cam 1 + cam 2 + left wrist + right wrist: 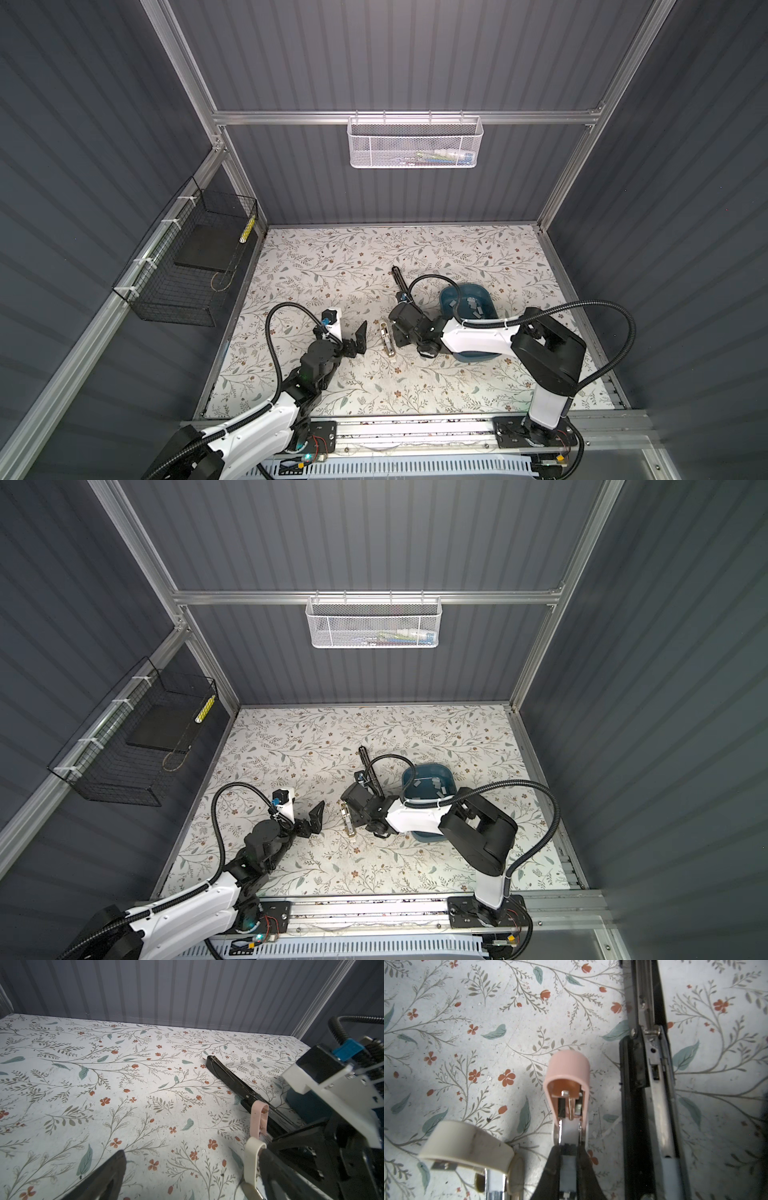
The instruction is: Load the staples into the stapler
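Floral tabletop (pixel 332 257), right gripper (pixel 568 1147) clamped on pink stapler (pixel 568 1064)
Lid open ahead of its fingers bares the magazine for staples (pixel 473 305); left gripper (pixel 358 340) gapes wide, idle alongside

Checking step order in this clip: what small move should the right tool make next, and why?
Probably release and lift toward the blue tub for a strip. The right tool is closed on the pink stapler, whose lid already stands open, while the staples lie in that tub beside its arm.
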Controlling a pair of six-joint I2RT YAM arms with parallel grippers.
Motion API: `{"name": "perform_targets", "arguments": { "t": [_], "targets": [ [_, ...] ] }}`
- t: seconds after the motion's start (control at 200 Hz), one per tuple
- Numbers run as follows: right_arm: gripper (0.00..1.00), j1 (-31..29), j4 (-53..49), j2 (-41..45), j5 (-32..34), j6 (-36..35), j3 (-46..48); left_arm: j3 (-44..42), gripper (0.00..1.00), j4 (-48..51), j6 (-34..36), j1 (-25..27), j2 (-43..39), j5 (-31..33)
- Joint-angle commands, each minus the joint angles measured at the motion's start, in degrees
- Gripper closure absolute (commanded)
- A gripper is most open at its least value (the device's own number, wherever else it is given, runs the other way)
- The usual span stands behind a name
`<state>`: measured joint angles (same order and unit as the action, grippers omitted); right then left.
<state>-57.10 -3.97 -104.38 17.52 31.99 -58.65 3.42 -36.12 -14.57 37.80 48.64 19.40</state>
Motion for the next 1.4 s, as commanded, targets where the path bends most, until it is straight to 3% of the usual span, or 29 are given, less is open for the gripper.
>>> {"name": "perform_targets", "arguments": {
  "t": [0.0, 0.415, 0.685, 0.895, 1.136, 1.396],
  "targets": [
    [0.95, -0.29, -2.94, -1.18, -0.93, 0.58, -1.46, -0.17, 0.00, -1.06, 0.42, 0.04, -0.42, -0.44],
    [0.85, -0.28, -5.19, -0.87, -2.23, 0.95, -2.17, -0.16, 0.00, -1.13, 0.37, 0.08, -0.39, -0.49],
    [0.64, -0.27, -3.93, 1.56, -1.83, 1.52, -0.30, -0.15, 0.00, -1.10, 0.28, 0.08, -0.31, -0.58],
    [0.62, -0.25, 0.38, 3.58, -1.00, 1.94, 1.87, -0.07, 0.00, -1.25, 0.32, 0.04, -0.01, -0.02],
    [0.66, 0.32, 0.65, 2.04, 1.59, 2.62, 0.30, 0.45, 0.00, -2.20, 0.66, 0.03, 1.75, 0.78],
    [0.67, 0.88, 0.98, 1.38, 0.40, 2.38, 0.56, 0.36, 0.00, -2.26, 0.77, 0.07, 1.63, 0.34]
  ]
}}
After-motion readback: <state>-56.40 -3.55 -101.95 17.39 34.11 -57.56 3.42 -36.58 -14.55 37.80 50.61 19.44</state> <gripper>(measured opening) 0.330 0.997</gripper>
